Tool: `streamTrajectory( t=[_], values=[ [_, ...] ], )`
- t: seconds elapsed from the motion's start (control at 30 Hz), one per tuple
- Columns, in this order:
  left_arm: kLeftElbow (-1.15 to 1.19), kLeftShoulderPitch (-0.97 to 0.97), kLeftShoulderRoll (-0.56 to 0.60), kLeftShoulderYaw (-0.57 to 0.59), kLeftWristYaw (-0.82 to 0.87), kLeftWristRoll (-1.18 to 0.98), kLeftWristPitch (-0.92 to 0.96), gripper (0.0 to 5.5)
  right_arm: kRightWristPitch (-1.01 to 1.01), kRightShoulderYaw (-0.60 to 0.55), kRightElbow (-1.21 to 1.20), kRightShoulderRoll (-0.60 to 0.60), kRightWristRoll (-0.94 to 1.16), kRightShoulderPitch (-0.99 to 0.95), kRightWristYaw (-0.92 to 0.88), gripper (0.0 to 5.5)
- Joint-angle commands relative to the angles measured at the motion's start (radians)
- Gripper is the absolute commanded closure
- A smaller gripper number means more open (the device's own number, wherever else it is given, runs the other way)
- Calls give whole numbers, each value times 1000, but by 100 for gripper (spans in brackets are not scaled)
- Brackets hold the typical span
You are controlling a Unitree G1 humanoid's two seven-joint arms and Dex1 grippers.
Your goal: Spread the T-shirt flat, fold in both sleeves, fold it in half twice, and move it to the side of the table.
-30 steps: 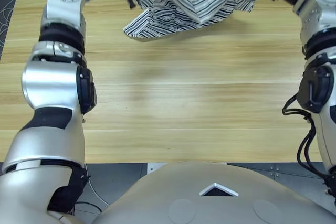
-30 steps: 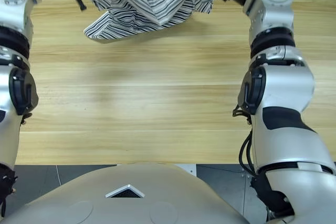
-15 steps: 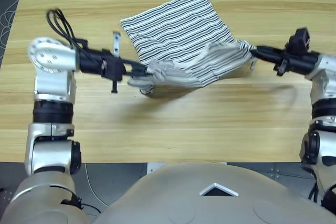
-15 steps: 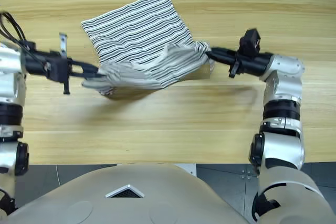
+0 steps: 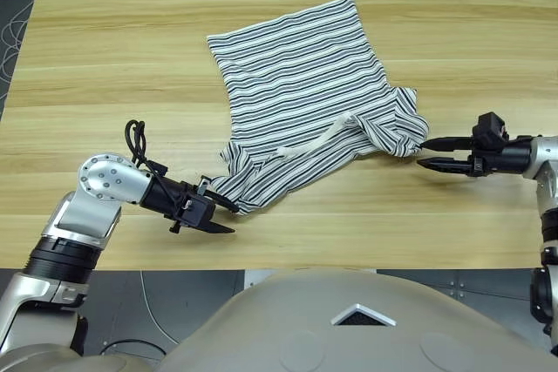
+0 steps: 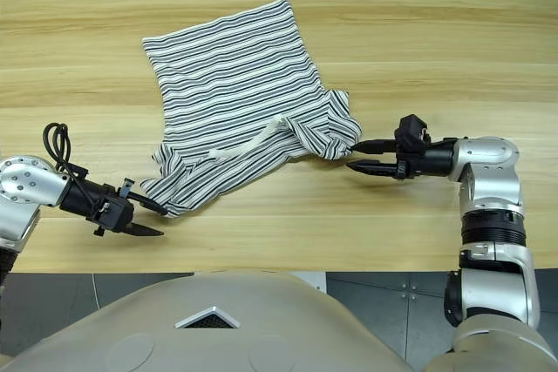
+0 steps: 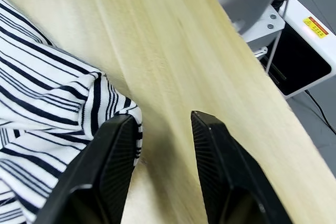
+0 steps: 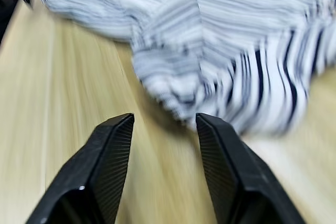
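The left gripper (image 5: 230, 220) sits at lower left with its fingers (image 7: 118, 161) parted, gripping nothing; one tip lies against the corner of the T-shirt (image 5: 301, 93). The right gripper (image 5: 421, 152), at middle right, is likewise spread and empty, just beside a bunched sleeve. The shirt lies mid-frame on the table (image 5: 113, 50), and its crumpled near edge hides the folds beneath.

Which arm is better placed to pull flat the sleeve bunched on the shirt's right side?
Right. The right tool, open, sits just beside the bunched sleeve of the T-shirt; the left tool is at the opposite corner.
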Motion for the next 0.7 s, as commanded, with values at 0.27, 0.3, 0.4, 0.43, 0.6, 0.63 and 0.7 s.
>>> streamTrajectory(
  t=[0.27,0.3,0.4,0.43,0.6,0.63,0.7],
  values=[
    [-14,-13,79,53,108,-18,-50,367,-63,-70,108,17,104,-115,6,332],
    [-28,-33,81,61,99,-56,-39,367,-35,-83,66,42,146,-126,2,332],
    [-131,-121,52,95,77,-275,88,367,27,-88,-62,118,205,-136,-64,332],
    [-150,-173,15,100,97,-331,136,367,32,-78,-100,139,202,-131,-93,332],
    [114,-435,-255,2,275,-131,147,367,19,1,-212,240,137,-118,-219,332],
    [209,-468,-302,-25,296,-80,126,367,9,22,-213,257,114,-122,-244,332],
    [399,-536,-393,-73,367,34,65,367,-29,69,-201,294,51,-131,-302,332]
  ],
)
